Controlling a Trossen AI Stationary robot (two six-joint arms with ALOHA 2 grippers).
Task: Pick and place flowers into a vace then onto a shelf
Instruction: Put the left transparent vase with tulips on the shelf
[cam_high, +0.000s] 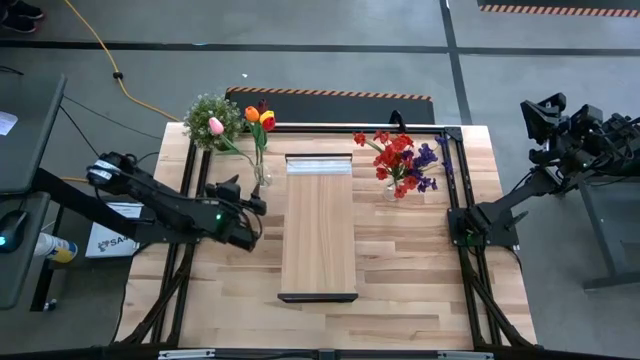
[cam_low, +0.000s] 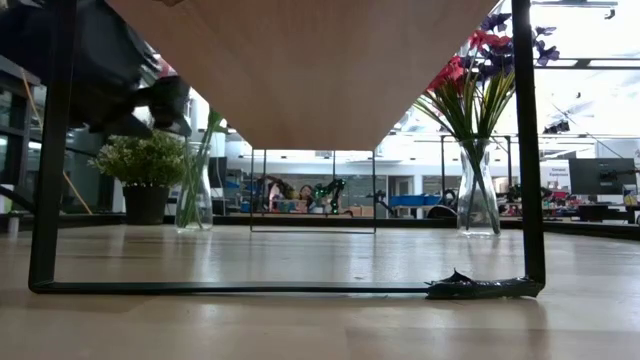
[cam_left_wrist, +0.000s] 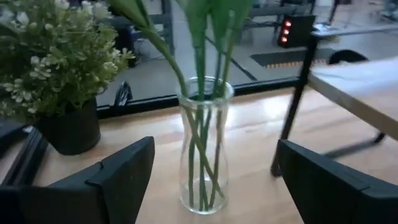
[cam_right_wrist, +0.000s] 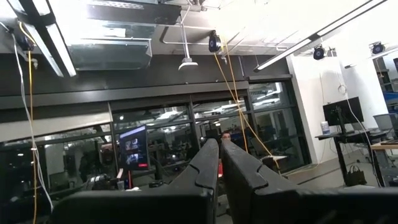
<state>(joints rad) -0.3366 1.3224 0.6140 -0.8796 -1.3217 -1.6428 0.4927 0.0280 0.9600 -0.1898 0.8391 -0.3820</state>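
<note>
Left gripper (cam_high: 262, 192) fingers spread wide, empty, near glass vase (cam_left_wrist: 203, 146) of tulips (cam_high: 258, 117) beside potted plant (cam_high: 212, 117). Shelf (cam_high: 318, 225) raised mid butcher-block table (cam_high: 400, 270). Spray flowers (cam_high: 402, 160) right. Right gripper (cam_right_wrist: 219, 163) pinched closed, empty, off-table, facing glass-walled room.

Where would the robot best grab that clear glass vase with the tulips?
Probably around the narrow waist of the clear glass vase, approached level from the table's front, as the open left end effector already faces it. The vase stands upright, the green stems rise above its mouth, and the bushy potted plant crowds one side.
</note>
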